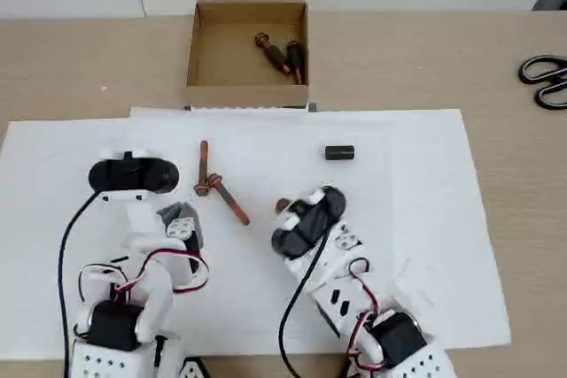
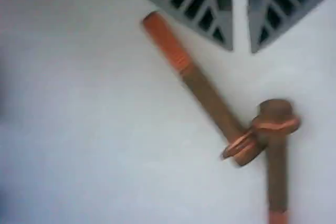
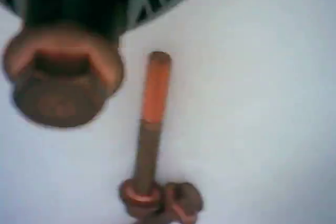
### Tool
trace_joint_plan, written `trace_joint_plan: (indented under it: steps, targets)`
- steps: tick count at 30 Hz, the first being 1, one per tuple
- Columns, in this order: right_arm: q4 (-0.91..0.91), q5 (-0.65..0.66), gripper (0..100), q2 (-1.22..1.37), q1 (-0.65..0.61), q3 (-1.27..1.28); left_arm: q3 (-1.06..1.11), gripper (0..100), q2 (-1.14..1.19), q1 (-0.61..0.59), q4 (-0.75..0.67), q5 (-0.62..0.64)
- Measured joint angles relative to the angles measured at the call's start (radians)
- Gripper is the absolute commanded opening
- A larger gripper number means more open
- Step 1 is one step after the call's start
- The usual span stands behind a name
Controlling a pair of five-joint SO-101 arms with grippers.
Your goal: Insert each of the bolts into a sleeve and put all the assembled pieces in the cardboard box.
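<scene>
Holding a bolt [image 3: 60,82], the right gripper [image 1: 285,208] is clamped on it; the left gripper [image 2: 240,45] is seen slightly apart, empty, beside two loose bolts [image 1: 213,187]. Insertion seems in hand: probably the held bolt, already in a sleeve, must go to the cardboard box next.

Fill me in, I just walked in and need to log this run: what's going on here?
Two robot arms are fitting bolts into sleeves and boxing them. Two assembled pieces already lie in the cardboard box. The right gripper holds a bolt, head showing, over the white paper. The left gripper hovers empty, jaws slightly apart, beside two loose bolts whose heads touch. One black sleeve lies alone on the paper, nearer the box.
</scene>
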Motion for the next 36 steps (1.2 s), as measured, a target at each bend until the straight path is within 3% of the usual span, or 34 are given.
trace_joint_plan:
  steps: [4, 10, 23, 28, 36]
  targets:
    - [0.0, 0.0, 0.2, 0.002, 0.117, -0.006, 0.075, 1, 0.0, -0.132, -0.049, -0.104]
    - [0.0, -0.002, 0.2, 0.155, 0.175, -0.17, 0.226, 1, 0.0, -0.175, -0.184, -0.164]
    - [-0.003, -0.052, 0.3, 1.132, 0.242, -0.942, 0.272, 1, 0.002, -0.175, -0.267, -0.172]
    - [-0.009, 0.086, 0.3, 1.476, 0.242, -1.226, 0.272, 1, 0.002, -0.184, -0.267, -0.172]
    - [-0.037, 0.183, 0.3, 1.919, 0.244, -1.674, 0.272, 1, 0.002, -0.184, -0.267, -0.173]
